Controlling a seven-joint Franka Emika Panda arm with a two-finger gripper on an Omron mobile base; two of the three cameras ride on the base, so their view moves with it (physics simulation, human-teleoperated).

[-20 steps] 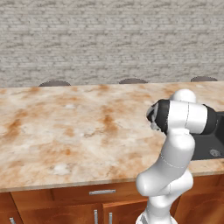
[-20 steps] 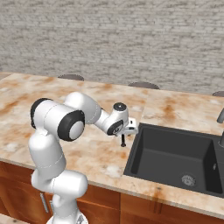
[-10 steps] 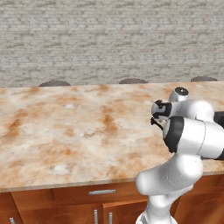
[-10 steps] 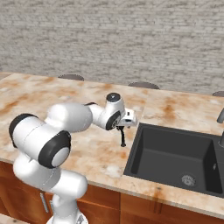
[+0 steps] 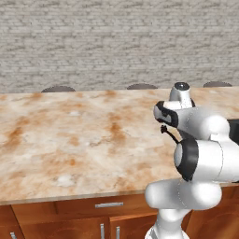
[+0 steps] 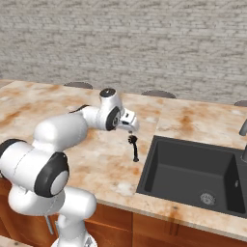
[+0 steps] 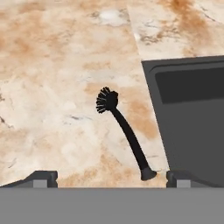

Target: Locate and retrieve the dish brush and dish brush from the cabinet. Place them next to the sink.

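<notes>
A black dish brush lies flat on the marble counter, just left of the dark grey sink. In the hand view the dish brush has its bristly head away from me and its handle end close to the sink's left wall. My gripper hovers open just above it, holding nothing. Its two fingertips stand wide apart, and the gripper frames the handle end. From the left base view the dish brush peeks out beside my arm. The cabinet is in view.
A faucet stands at the sink's right edge. Round stool tops line the far side of the counter. Wooden drawer fronts with silver handles run below the front edge.
The brush lay on the counter before and still lies there. My elbow swung outward and the hand rose a little.
</notes>
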